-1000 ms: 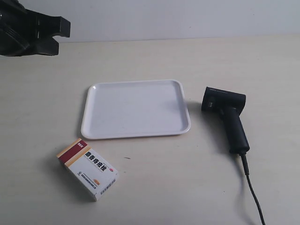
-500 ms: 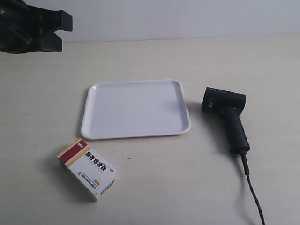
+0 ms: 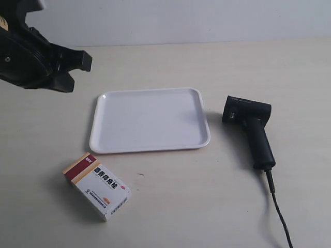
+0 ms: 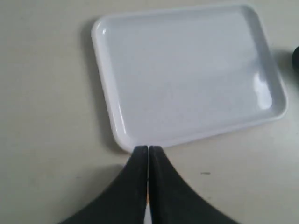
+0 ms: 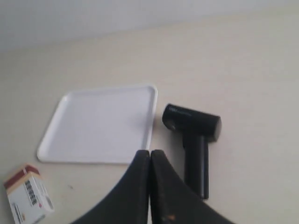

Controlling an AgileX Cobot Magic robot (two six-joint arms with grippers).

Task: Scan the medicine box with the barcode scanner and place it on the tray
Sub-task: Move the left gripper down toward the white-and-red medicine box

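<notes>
The medicine box (image 3: 96,186) lies flat on the table in front of the tray's near left corner, its red and tan end toward the tray; it also shows in the right wrist view (image 5: 28,196). The white tray (image 3: 150,120) (image 4: 187,74) (image 5: 103,126) holds nothing. The black barcode scanner (image 3: 248,129) (image 5: 194,130) lies on its side just beside the tray. My left gripper (image 4: 148,148) is shut and holds nothing, hanging above the table by a tray corner. My right gripper (image 5: 150,152) is shut too, well above the table, with tray and scanner ahead of it.
The arm at the exterior view's left (image 3: 36,62) hangs over the table's left side, by the tray. The scanner's thin black cable (image 3: 276,206) runs off the near edge. A pale wall stands behind the table.
The arm at the exterior view's left has come down and to the right, further into view and nearer the tray. Box, tray and scanner have not moved.
</notes>
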